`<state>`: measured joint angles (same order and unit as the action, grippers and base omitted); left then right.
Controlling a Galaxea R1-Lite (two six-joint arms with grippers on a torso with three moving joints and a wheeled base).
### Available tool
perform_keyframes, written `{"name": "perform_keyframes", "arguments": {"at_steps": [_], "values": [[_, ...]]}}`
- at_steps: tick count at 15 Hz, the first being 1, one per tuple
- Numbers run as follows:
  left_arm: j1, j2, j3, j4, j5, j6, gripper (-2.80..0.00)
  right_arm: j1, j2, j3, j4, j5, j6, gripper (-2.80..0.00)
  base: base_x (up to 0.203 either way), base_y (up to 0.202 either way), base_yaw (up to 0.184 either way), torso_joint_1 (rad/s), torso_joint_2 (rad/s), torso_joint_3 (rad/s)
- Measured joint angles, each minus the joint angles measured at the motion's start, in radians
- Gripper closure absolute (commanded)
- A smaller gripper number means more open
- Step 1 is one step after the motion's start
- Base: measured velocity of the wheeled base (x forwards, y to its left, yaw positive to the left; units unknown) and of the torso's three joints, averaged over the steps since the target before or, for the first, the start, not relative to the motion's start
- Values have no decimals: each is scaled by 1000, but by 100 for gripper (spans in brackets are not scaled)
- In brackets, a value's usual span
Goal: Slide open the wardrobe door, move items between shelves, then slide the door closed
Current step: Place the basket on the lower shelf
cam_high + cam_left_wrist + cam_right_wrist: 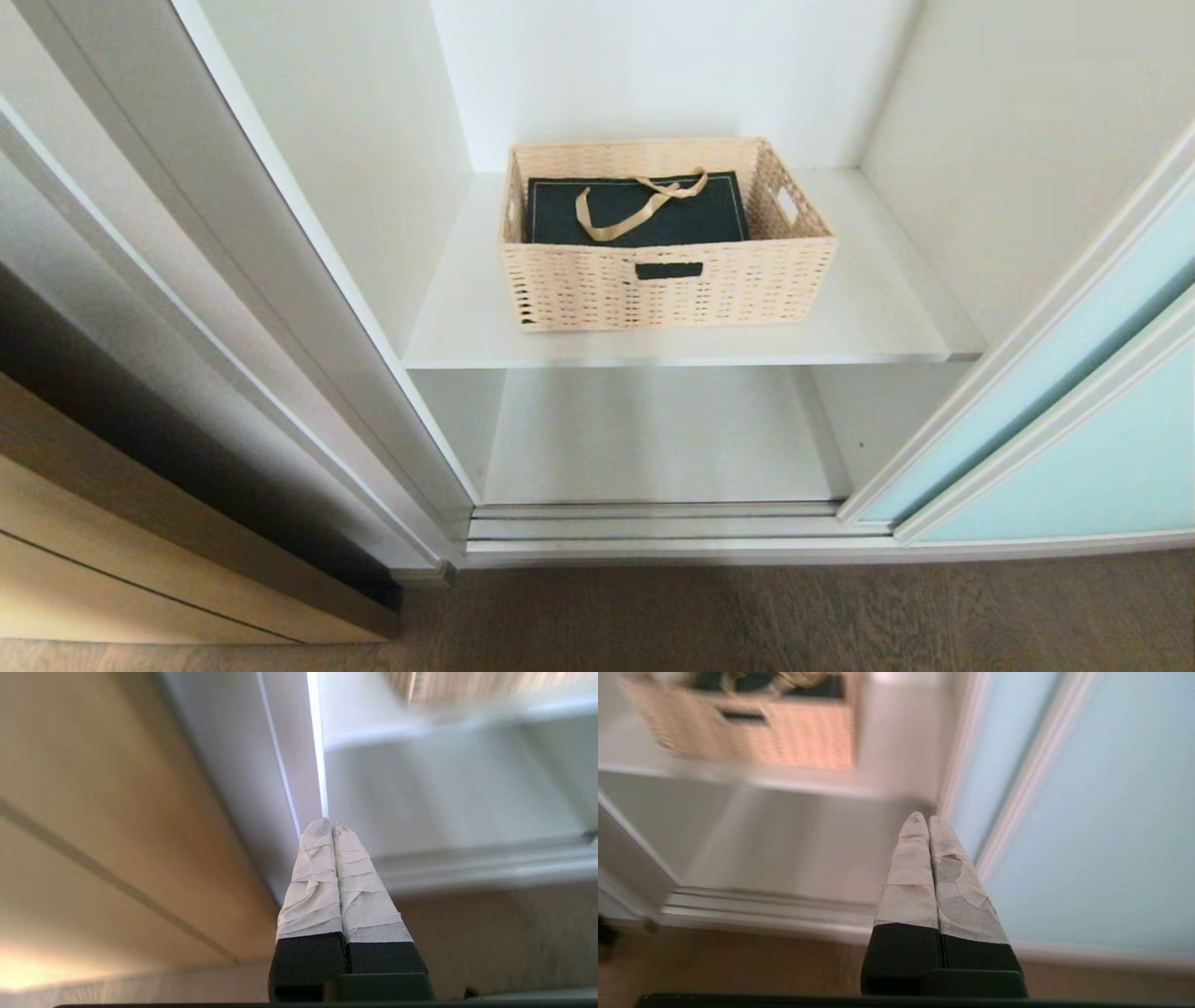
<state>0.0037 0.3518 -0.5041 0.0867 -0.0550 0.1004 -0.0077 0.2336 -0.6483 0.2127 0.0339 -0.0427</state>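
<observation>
Before open wardrobe: left gripper [331, 826] fingers pressed together, empty; right gripper [927, 819] likewise.

No lettering, label, brand mark, number or sign is legible anywhere in this open wardrobe: the wicker basket [667, 280] on the upper shelf [878, 327], the dark green gift bag [638, 210] lying inside it, and the frosted sliding wardrobe door [1074, 439] at right all show plain, unmarked surfaces, as does the light wood cabinet front [112, 560] at near left.
</observation>
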Motion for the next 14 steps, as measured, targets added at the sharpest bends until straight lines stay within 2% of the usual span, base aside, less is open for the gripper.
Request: {"name": "perform_keyframes", "arguments": {"at_steps": [3,7,10,14], "values": [[0,217,-246,2,-20,0,0,6,212,-275,95,69,-12,0,0,0,0,0,0,0],[-8,485,-502,10,-100,5,0,11,493,-546,181,219,-13,0,0,0,0,0,0,0],[-67,683,-651,3,-126,5,0,30,697,-674,186,247,15,0,0,0,0,0,0,0],[-186,933,-834,-4,-109,-4,0,139,938,-821,181,226,86,0,0,0,0,0,0,0]]}}
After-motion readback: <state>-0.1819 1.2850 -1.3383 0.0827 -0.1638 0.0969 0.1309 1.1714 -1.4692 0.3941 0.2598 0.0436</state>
